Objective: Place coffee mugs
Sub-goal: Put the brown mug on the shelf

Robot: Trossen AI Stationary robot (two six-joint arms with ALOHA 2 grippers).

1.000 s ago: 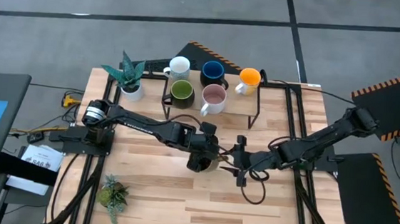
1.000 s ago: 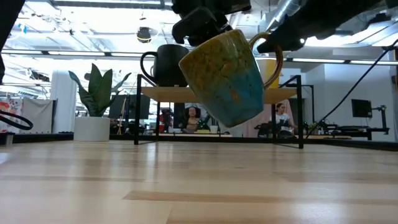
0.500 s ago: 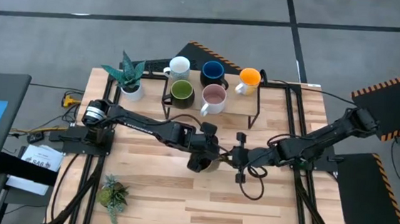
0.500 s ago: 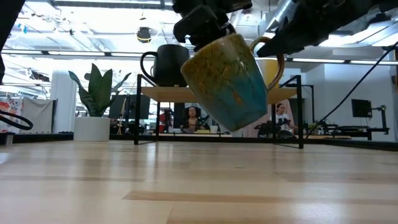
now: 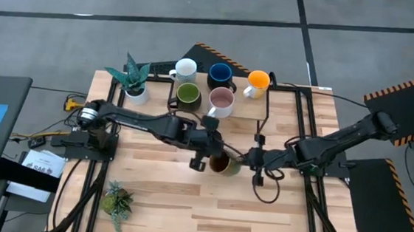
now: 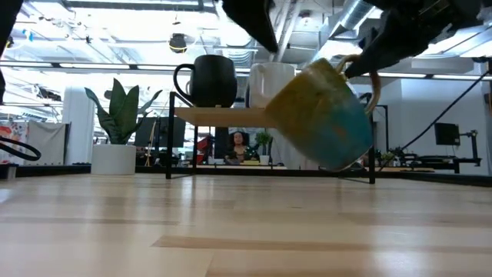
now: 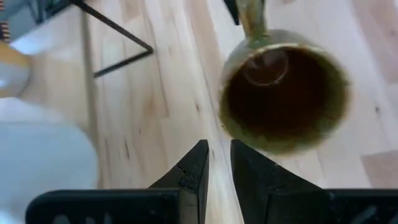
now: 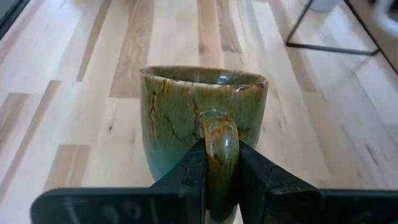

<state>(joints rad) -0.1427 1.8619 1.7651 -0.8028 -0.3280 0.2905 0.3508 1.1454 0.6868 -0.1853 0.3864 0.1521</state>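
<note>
A mug [image 5: 222,164] glazed olive, brown and teal hangs tilted over the table's middle, its brown inside [image 7: 280,93] facing my left gripper. My right gripper [image 5: 248,162] is shut on its handle. My left gripper [image 5: 202,159] stands just left of the mug and apart from its rim, with a narrow gap and nothing between its fingers [image 7: 219,163]. The white [image 5: 186,70], dark blue [image 5: 220,75], orange [image 5: 259,80], green [image 5: 188,94] and pink [image 5: 221,101] mugs stand on their bases on a rack [image 5: 266,115] at the far side. My right gripper pinches the mug's handle [image 8: 217,146] between its two fingers, one on each flat side of the loop. The fingers come from the table's right, slanting down. The mug [image 6: 327,115] hangs tilted with its mouth toward the left arm, clear of the table.
A leafy plant in a white pot [image 5: 134,81] stands at the far left beside the rack. A small succulent [image 5: 117,200] sits near the front left corner. Bare wood lies in front of both arms toward the near edge.
My right gripper has shut on the mug's handle. My left gripper has let go of the mug and risen. The mug has shifted toward the right and tipped further over, still clear of the table.
</note>
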